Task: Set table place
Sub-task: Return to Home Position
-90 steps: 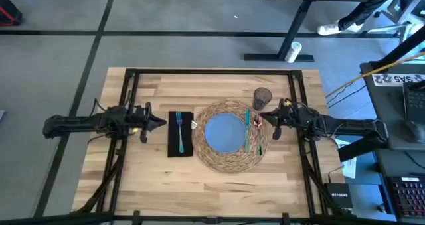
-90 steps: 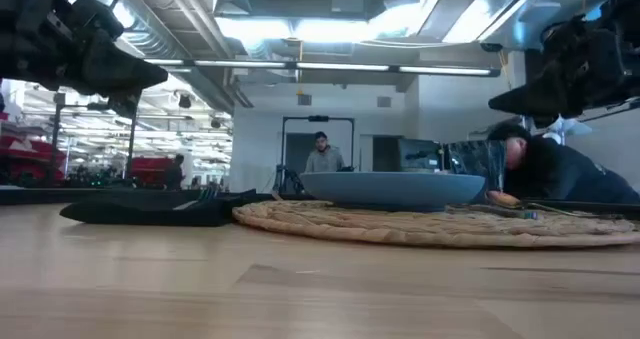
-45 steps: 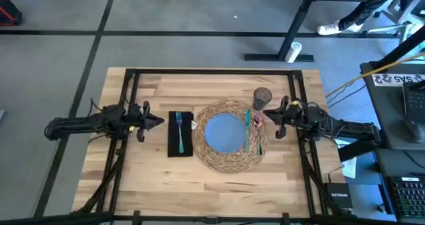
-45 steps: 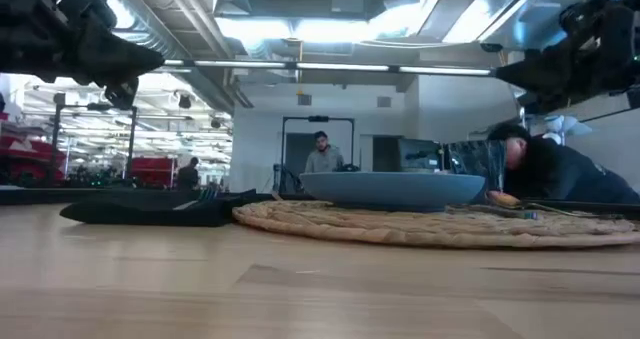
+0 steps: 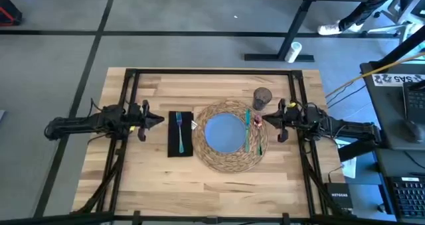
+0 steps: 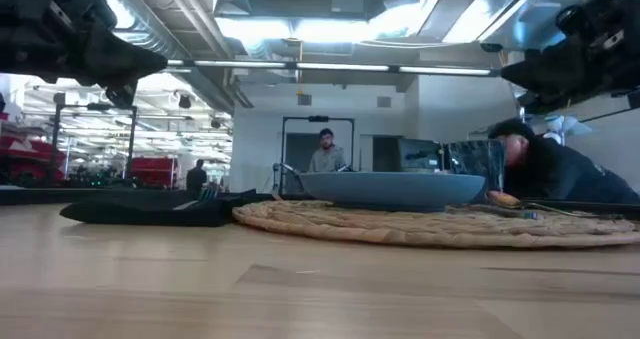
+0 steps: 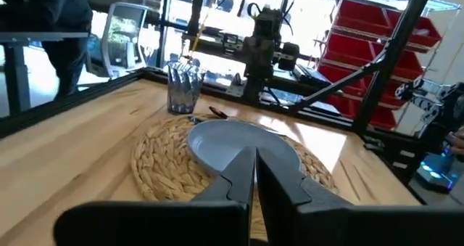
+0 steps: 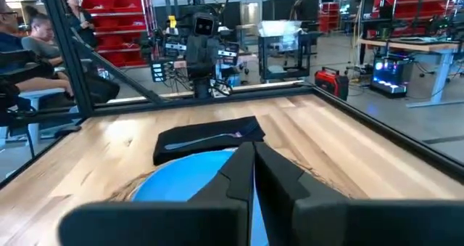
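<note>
On the table point(image 5: 153, 172) lies a round woven placemat point(image 5: 234, 160) with a blue plate point(image 5: 224, 132) on its middle. Green and red-handled cutlery point(image 5: 248, 131) lies on the mat right of the plate. A black napkin point(image 5: 180, 145) lies flat left of the mat, with a teal fork point(image 5: 179, 133) on it. A small grey glass point(image 5: 263, 97) stands at the mat's far right. My left gripper point(image 5: 162, 122) hovers shut just left of the napkin. My right gripper point(image 5: 264, 119) hovers shut at the mat's right edge, beside the cutlery. Both are empty in the wrist views point(image 7: 254, 175) point(image 8: 254, 166).
Black frame bars point(image 5: 126, 99) run along the table's far edge and down both sides. Bare wood lies in front of the mat toward the near edge. People sit and stand in the room beyond the table point(image 6: 325, 157).
My right gripper has risen clear above the mat's right side and drawn back a little toward the table's right edge. My left gripper has risen slightly. The place setting has stayed where it was.
</note>
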Controlling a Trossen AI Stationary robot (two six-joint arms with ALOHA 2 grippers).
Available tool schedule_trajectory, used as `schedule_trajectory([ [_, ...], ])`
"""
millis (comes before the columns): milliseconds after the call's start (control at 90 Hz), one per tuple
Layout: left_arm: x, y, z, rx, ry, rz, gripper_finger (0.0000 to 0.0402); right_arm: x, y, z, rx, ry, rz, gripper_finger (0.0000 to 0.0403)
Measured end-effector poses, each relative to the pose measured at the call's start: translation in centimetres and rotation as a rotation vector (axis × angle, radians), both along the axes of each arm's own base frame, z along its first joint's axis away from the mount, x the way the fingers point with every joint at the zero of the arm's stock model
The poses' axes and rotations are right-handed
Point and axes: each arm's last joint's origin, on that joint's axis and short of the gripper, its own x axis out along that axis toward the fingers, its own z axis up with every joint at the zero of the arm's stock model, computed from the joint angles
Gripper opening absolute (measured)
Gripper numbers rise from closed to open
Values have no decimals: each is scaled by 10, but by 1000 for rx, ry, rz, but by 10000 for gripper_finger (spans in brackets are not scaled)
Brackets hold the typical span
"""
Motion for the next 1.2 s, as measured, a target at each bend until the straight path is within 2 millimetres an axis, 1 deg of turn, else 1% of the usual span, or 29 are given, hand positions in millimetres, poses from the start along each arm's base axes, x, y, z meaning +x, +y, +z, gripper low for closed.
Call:
schedule_trajectory([
  [200,0,0,0,18,1,11,0,0,0,0,0,0,0,0],
  [522,0,0,0,-98,-15,12,0,0,0,0,0,-1,0,0],
  [1200,0,0,0,-98,-15,12,0,0,0,0,-1,-1,-1,0],
])
